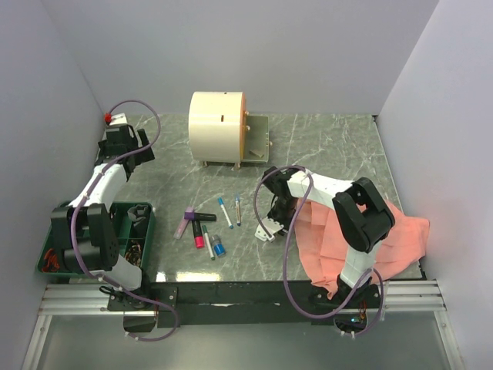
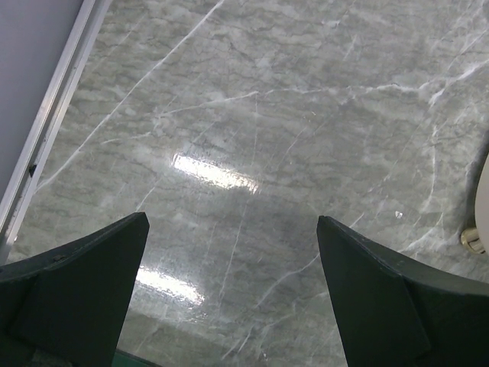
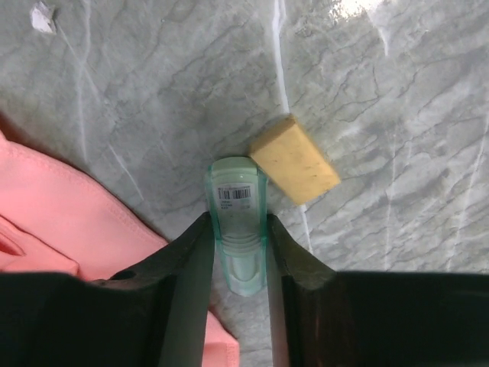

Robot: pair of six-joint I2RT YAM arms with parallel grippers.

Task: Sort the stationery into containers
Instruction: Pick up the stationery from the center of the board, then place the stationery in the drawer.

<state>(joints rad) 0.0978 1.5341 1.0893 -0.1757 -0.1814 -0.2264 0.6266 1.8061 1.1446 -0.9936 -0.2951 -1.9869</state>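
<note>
Right pincer (image 3: 237, 222): fingers pressed against both sides of the pale green piece (image 3: 235, 191), grasping it down on the marble table (image 3: 153, 76). A tan eraser (image 3: 295, 159) sits just past the fingertips, touching the green piece's far corner. The salmon cloth (image 3: 61, 222) lies close beside the pincer. Pens and markers (image 1: 204, 225) are loosely clustered near it, on the left arm's side. The cream cabinet (image 1: 217, 127) and its open drawer (image 1: 259, 137) stand well apart, farther back. Left pincer (image 2: 233, 222): released, fingers spread wide over marble.

Pale grey walls (image 1: 231, 46) enclose a grey-green marbled table (image 1: 331, 154) with bright glare patches.
</note>
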